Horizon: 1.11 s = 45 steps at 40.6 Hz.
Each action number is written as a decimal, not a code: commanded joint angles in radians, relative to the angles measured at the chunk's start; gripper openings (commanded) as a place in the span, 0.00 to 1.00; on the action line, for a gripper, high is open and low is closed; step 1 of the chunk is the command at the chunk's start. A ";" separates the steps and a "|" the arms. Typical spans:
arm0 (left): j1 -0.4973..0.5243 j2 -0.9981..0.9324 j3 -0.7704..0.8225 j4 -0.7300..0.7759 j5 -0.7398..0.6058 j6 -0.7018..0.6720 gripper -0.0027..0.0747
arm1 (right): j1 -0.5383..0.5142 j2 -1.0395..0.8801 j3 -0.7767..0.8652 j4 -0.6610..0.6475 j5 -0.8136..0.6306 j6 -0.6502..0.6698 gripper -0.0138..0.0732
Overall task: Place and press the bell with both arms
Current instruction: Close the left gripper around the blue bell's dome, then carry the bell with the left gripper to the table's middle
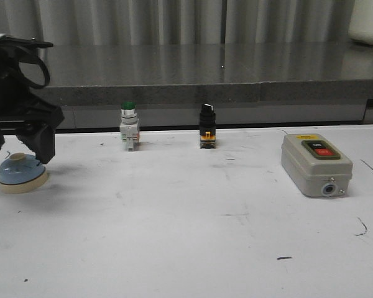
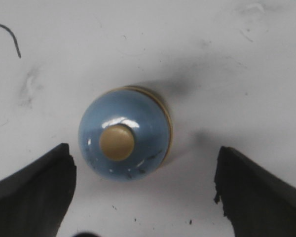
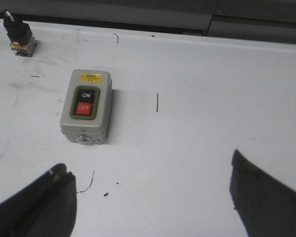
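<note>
At the far left edge of the white, scuffed tabletop [image 1: 186, 236] we see the bell [image 1: 22, 173] standing upright, a glossy light-blue dome on a cream round base, with a matte cream button at its crown. Our left tool [image 1: 18, 144] hangs just above it, bulky and black, with a cable loop arching over the arm. From the left wrist camera the bell [image 2: 123, 139] sits between the two dark, rough-edged fingertips [image 2: 34, 190], which stand spread wide and well clear of the dome: the left tool is released and grasps nothing. Small chips and scratches mark the blue enamel.

Our right tool [image 3: 153, 197] shows only in its own wrist view, its two black fingertips likewise spread apart over bare tabletop, released and empty. Ahead of it lies the grey box [image 3: 86, 105], rectangular with rounded corners, carrying a black ON button, a red OFF button and a yellow label.

Along the back of the tabletop stand a green-capped pushbutton switch [image 1: 129, 125] and a black-knobbed selector switch [image 1: 207, 125], well apart. Thin dark scratches fleck the surface.
</note>
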<state>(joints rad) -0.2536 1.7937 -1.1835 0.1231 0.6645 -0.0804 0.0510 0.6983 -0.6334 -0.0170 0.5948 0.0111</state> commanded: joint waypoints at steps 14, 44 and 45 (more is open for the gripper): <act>0.035 0.090 -0.115 -0.011 -0.006 -0.016 0.75 | -0.008 0.002 -0.034 -0.010 -0.066 -0.011 0.90; -0.046 0.053 -0.130 -0.057 0.027 -0.003 0.54 | -0.008 0.002 -0.034 -0.010 -0.066 -0.011 0.90; -0.058 0.045 -0.132 -0.057 0.029 -0.003 0.54 | -0.008 0.002 -0.034 -0.010 -0.066 -0.011 0.90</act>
<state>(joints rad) -0.2677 1.9292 -1.2791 0.0803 0.7059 -0.0862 0.0510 0.6983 -0.6334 -0.0170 0.5948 0.0107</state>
